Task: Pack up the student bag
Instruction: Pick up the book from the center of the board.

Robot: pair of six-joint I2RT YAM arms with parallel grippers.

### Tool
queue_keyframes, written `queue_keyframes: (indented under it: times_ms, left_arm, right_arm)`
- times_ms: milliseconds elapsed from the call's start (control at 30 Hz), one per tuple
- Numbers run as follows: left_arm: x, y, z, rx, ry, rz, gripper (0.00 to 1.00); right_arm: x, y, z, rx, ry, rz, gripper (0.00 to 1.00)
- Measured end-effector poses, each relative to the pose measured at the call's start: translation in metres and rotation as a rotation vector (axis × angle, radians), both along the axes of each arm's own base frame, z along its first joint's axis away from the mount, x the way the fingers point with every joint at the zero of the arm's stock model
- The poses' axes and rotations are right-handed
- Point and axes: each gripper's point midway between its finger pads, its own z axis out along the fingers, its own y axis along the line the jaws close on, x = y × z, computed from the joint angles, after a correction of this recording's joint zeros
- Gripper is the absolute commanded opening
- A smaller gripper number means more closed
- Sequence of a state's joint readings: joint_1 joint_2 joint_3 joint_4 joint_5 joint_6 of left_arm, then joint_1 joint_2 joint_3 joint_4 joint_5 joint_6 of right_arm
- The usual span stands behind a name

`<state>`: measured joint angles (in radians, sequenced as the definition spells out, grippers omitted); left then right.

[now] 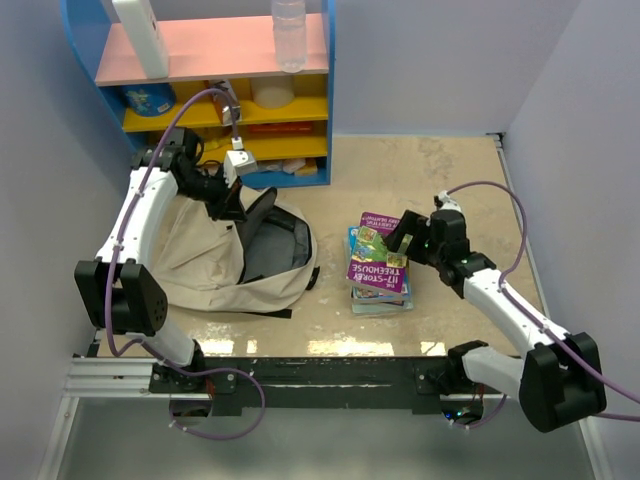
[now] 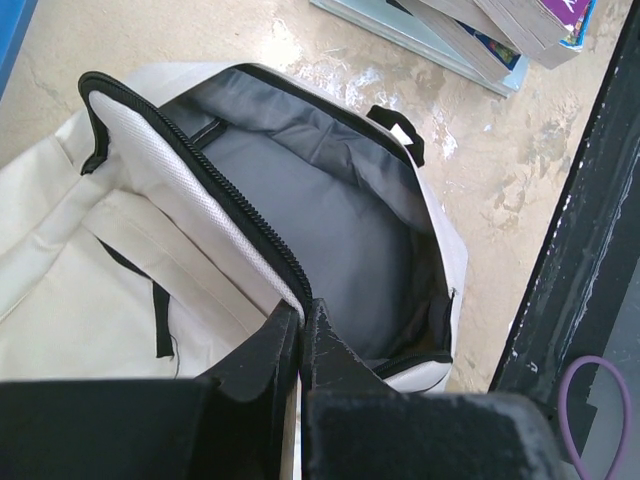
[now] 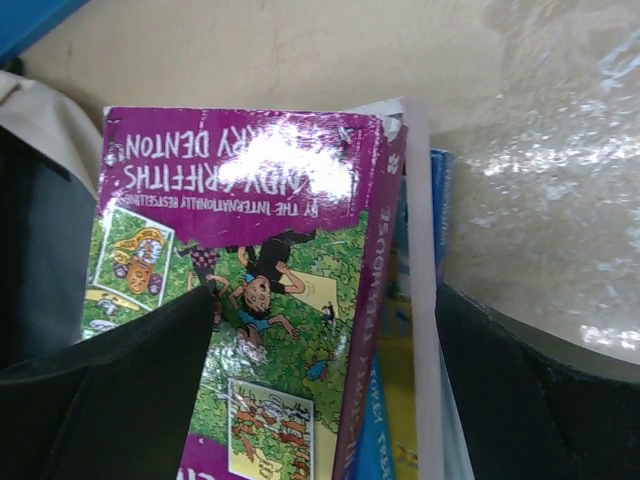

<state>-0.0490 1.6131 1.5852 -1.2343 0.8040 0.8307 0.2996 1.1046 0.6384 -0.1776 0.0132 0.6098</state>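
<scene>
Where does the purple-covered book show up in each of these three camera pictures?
Top external: the purple book lies on top of the book stack, right of centre.
Left wrist: only a corner of the purple book shows, at the top right edge.
Right wrist: the purple book fills the middle, its title upside down.
Shared landmark: the student bag, large in the left wrist view, a sliver at the left edge in the right wrist view.

Toward four o'clock on the beige table (image 1: 440,170), a stack of books (image 1: 380,298), topmost a purple-covered book (image 1: 378,255) with green cartoon panels. At eleven o'clock, a blue shelf unit (image 1: 220,50) with pink top and yellow shelves. On that top, a clear bottle (image 1: 288,35) and a white box (image 1: 140,35); beneath, a blue tub (image 1: 150,99). Along six o'clock, a black rail (image 1: 330,368).
</scene>
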Motion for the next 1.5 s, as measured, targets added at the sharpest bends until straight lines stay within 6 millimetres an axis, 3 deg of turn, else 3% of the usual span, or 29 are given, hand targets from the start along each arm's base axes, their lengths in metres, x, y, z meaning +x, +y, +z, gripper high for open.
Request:
queue_keyframes:
  times_ms: [67, 167, 200, 300, 467, 600, 767, 800, 867, 900, 1000, 1033, 1167, 1500]
  left_arm:
    - [-0.001, 0.000, -0.001, 0.000, 0.001, 0.000, 0.00]
    - [-0.002, 0.000, -0.002, 0.000, -0.001, 0.000, 0.00]
    - [-0.002, 0.000, -0.002, 0.000, -0.003, -0.001, 0.00]
    - [-0.005, 0.000, -0.004, 0.000, -0.001, 0.000, 0.00]
    - [-0.007, 0.000, -0.007, 0.000, -0.004, -0.001, 0.00]
    - [-0.007, 0.000, -0.008, -0.003, -0.006, -0.002, 0.00]
    - [-0.008, -0.001, -0.009, -0.009, -0.002, -0.004, 0.00]
    - [-0.008, -0.001, -0.008, -0.011, -0.003, -0.004, 0.00]
    - [-0.008, -0.002, -0.008, -0.014, -0.003, -0.005, 0.00]
    - [-0.008, -0.002, -0.008, -0.014, -0.003, -0.005, 0.00]
    - [-0.008, -0.002, -0.008, -0.014, -0.003, -0.005, 0.00]
    - [-0.008, -0.002, -0.008, -0.014, -0.003, -0.005, 0.00]
    - [-0.008, -0.002, -0.008, -0.014, -0.003, -0.005, 0.00]
    - [-0.009, -0.003, -0.006, -0.021, -0.002, -0.007, 0.00]
  right_arm:
    - [0.002, 0.004, -0.001, 0.045, -0.008, 0.004, 0.81]
    - [0.008, 0.010, -0.003, 0.121, -0.022, 0.013, 0.58]
    - [0.010, 0.010, -0.002, 0.131, -0.031, 0.010, 0.40]
    - [0.017, 0.010, 0.008, 0.174, -0.066, -0.004, 0.24]
    - [0.018, 0.009, 0.016, 0.179, -0.084, -0.011, 0.16]
    - [0.010, -0.002, 0.023, 0.136, -0.093, -0.047, 0.13]
    - [0.003, -0.025, 0.039, 0.054, -0.123, -0.119, 0.19]
    - [0.002, -0.029, 0.040, 0.039, -0.126, -0.133, 0.31]
    - [0.002, -0.034, 0.038, 0.019, -0.116, -0.153, 0.38]
    - [0.002, -0.035, 0.034, 0.014, -0.105, -0.155, 0.48]
    - [0.004, -0.034, 0.016, 0.000, -0.050, -0.153, 0.69]
    - [0.003, -0.034, 0.008, -0.005, -0.026, -0.152, 0.72]
    - [0.008, -0.030, 0.000, 0.027, -0.022, -0.150, 0.75]
    - [0.012, -0.009, -0.004, 0.170, -0.069, -0.119, 0.66]
